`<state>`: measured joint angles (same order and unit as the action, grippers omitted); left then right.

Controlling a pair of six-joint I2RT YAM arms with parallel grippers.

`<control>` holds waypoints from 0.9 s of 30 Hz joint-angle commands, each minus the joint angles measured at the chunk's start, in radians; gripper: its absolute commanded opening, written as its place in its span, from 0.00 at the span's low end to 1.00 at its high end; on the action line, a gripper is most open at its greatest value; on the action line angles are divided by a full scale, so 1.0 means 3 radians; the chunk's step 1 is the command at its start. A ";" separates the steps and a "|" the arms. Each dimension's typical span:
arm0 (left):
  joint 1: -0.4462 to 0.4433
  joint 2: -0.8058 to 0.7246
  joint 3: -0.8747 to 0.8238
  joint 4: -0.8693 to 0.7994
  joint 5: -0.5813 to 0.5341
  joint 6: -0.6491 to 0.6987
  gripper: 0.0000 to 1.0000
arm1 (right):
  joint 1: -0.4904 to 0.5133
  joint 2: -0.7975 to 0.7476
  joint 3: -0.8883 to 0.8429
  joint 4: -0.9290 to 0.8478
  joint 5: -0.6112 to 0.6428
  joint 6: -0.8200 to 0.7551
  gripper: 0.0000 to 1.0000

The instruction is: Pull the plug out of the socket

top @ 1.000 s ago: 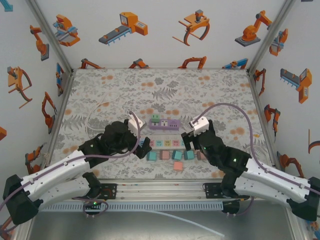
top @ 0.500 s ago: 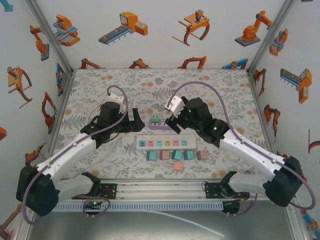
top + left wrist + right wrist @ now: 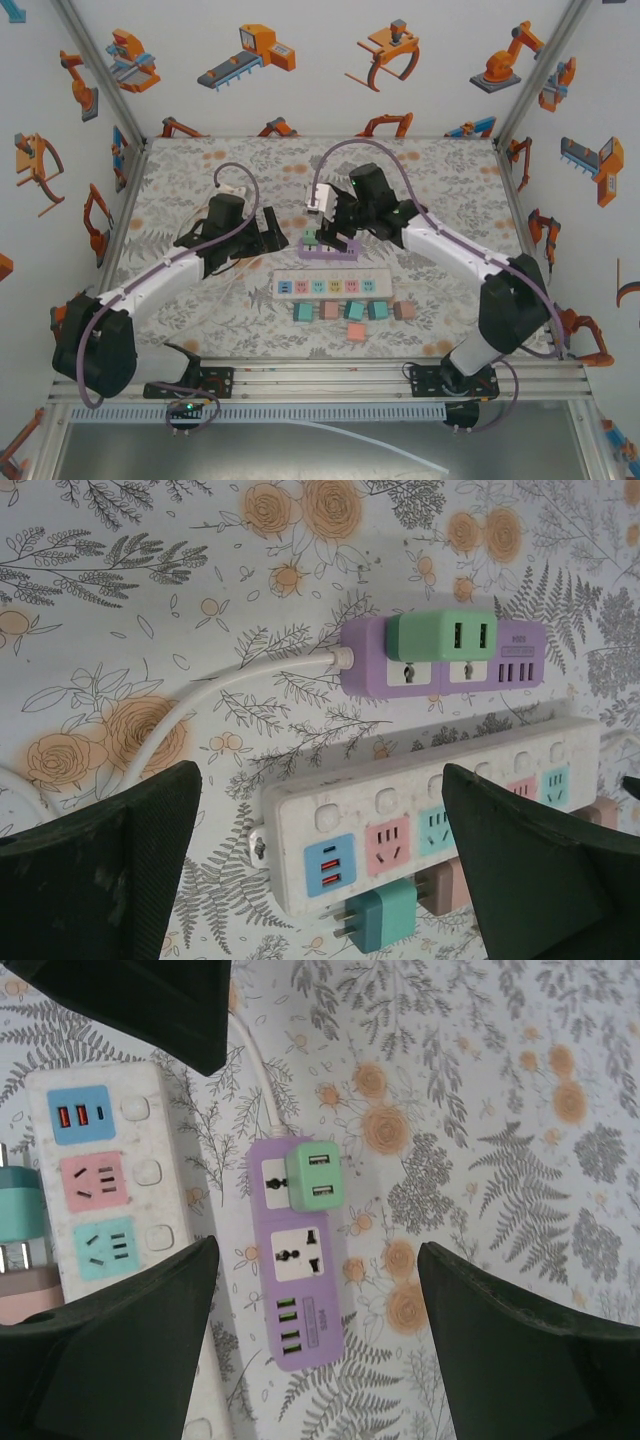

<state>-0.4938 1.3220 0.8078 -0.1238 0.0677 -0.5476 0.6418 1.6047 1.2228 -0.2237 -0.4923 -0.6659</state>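
Left arm reaches in from the near-left corner, forearm angled toward centre. The left gripper (image 3: 268,232) sits just left of the purple socket strip (image 3: 330,251). Right arm is folded back at the elbow near the right edge, forearm running leftward across the worktop (image 3: 430,180). The right gripper (image 3: 330,238) is over the strip.

The left jaws are wide open, the right ones partly open, and both hold nothing. I can't tell whether the right ones touch the strip.

The green plug (image 3: 312,238) is seated in the left-end outlet of the purple strip, mid-worktop, on the far side of the white power strip (image 3: 332,286).

Left wrist: the fingers (image 3: 100,870) frame both strips. The green plug (image 3: 441,637) covers the outlet nearest the white cable (image 3: 215,692), which curves off to the left. A teal adapter (image 3: 378,922) lies prongs-out against the white strip's near edge.

Right wrist: the purple strip (image 3: 295,1290) sits between the fingers (image 3: 110,1350), with the plug (image 3: 313,1179) at its far end. One free outlet and a bank of green USB ports are closer in.

Top view adds a row of loose adapters (image 3: 350,311) along the white strip's near side. The worktop has a grey-and-orange floral print. The white walls (image 3: 320,90) carry robot-arm stickers, and there are aluminium frame posts (image 3: 105,70) at the corners.
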 commanded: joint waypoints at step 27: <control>-0.0003 0.0985 0.0391 0.0440 0.0237 -0.0133 0.70 | -0.0012 0.1237 0.0838 -0.0466 -0.0442 -0.0618 0.38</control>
<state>-0.4904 1.5951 0.8917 -0.0200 0.1066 -0.5678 0.6418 1.9774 1.4487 -0.3439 -0.5907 -0.8356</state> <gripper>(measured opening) 0.713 0.390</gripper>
